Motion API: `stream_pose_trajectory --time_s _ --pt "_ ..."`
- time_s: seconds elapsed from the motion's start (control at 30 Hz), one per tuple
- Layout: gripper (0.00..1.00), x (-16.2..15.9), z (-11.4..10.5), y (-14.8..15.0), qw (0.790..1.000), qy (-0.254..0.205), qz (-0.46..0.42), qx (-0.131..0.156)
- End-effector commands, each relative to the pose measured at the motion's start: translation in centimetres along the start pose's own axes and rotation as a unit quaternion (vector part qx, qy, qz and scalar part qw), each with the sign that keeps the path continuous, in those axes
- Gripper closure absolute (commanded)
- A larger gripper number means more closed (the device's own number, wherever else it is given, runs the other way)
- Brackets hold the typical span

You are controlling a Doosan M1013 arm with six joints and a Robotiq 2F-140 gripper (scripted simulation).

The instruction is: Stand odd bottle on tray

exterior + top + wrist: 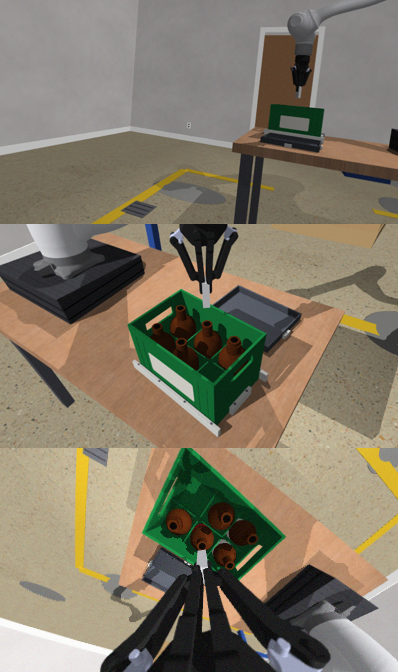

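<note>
All five bottles (207, 338) stand in the green crate (194, 379) — none is on the tray (289, 321) yet. The end effector (205, 297) hangs above the crate's far rim, fingers pressed together on nothing — selecting and moving the odd bottle remains.

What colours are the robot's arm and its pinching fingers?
The arm is smooth, rounded and pale grey, with a ball-like joint. It stands on a stepped black base. The end effector is black, made of thin jointed bars with small light-grey pivot caps, and its fingertips are flat whitish pads. No cables or markings show.
</note>
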State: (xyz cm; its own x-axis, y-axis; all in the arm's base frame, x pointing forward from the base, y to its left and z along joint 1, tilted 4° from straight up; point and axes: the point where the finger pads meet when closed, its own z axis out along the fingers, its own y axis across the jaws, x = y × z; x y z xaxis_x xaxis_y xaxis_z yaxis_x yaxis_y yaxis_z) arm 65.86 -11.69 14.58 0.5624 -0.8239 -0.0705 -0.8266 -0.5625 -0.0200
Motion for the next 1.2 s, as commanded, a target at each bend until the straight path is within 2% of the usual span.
stream_pose_trajectory --time_s 0.0,0.43,0.47,0.53,0.77,0.93,0.97,1.17 --pt "1.0 0.0 0.0 0.0 1.0 0.0 0.0 0.0" --pt "1.0 0.1 0.0 0.0 1.0 0.0 0.0 0.0" --pt "1.0 0.9 0.0 -0.1 1.0 0.0 0.0 0.0" --pt "1.0 4.6 -0.1 -0.3 1.0 0.0 0.0 0.0" --pt "1.0 11.5 0.0 0.0 1.0 0.0 0.0 0.0" --pt "1.0 12.0 0.0 0.0 1.0 0.0 0.0 0.0" --pt "0.62 12.0 0.0 0.0 1.0 0.0 0.0 0.0" --pt "0.62 12.0 0.0 0.0 1.0 0.0 0.0 0.0"
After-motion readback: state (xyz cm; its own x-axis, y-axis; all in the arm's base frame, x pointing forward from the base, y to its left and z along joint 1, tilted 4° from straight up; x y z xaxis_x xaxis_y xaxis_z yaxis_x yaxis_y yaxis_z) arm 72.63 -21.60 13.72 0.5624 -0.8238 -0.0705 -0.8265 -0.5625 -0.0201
